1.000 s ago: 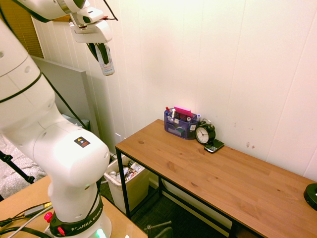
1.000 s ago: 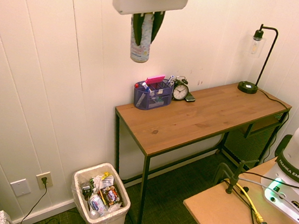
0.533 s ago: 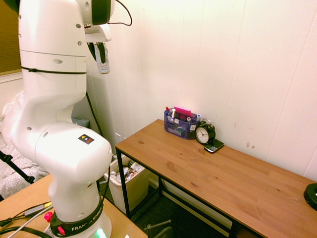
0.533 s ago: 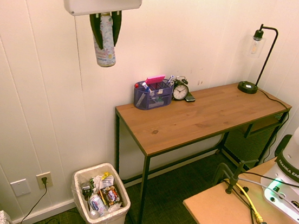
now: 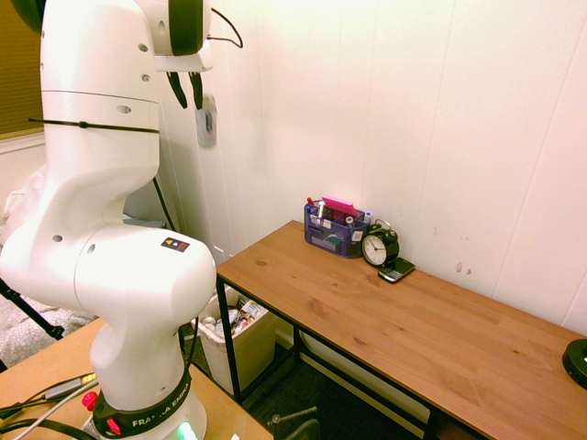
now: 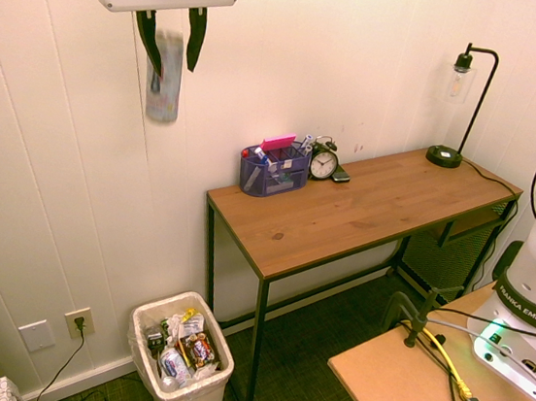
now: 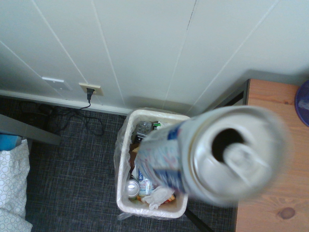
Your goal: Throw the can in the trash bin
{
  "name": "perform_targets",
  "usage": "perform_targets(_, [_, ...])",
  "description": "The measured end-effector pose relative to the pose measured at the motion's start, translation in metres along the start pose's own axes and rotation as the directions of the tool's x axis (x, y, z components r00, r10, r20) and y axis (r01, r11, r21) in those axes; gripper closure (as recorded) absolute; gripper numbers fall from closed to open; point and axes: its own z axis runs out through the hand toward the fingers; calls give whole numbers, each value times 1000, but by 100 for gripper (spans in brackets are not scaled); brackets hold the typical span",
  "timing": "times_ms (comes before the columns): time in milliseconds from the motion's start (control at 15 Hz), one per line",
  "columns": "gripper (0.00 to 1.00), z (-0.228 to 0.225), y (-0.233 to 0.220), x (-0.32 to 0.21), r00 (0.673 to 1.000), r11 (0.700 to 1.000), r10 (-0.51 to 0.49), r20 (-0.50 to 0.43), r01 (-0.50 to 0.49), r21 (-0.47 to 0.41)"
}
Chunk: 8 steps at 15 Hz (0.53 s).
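My gripper (image 6: pixel 173 44) hangs high beside the white panelled wall with its dark fingers (image 6: pixel 152 40) spread, open. The slim silver-white can (image 6: pixel 166 76) shows blurred just below and between them, free of both fingers, upright. From the other side the can (image 5: pixel 206 122) sits lower than the gripper (image 5: pixel 185 91). In the wrist view the can (image 7: pixel 217 154) shows large right of centre, pull-tab top towards the camera. Far below stands the cream-white trash bin (image 6: pixel 200 400), lined with a bag and holding rubbish. The trash bin (image 7: pixel 120 159) lies straight under the can, and the trash bin (image 5: pixel 257 346) stands left of the desk.
A wooden desk (image 6: pixel 365 208) on black legs stands right of the bin. On it are a blue pen organiser (image 6: pixel 274 169), a black alarm clock (image 6: pixel 323 162) and a black lamp (image 6: pixel 447 149). A wall outlet (image 6: pixel 79 321) sits low near the bin.
The arm swung away from the desk until it was over the bin. The fingers have spread and let go of the can, which now shows blurred below them.
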Motion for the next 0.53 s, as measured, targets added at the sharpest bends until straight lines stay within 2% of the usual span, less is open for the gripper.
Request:
perform_targets(333, [0, -7, 9, 26, 999, 999, 38, 5, -38, 11])
perform_targets(533, [0, -4, 31, 70, 996, 995, 86, 36, -87, 48])
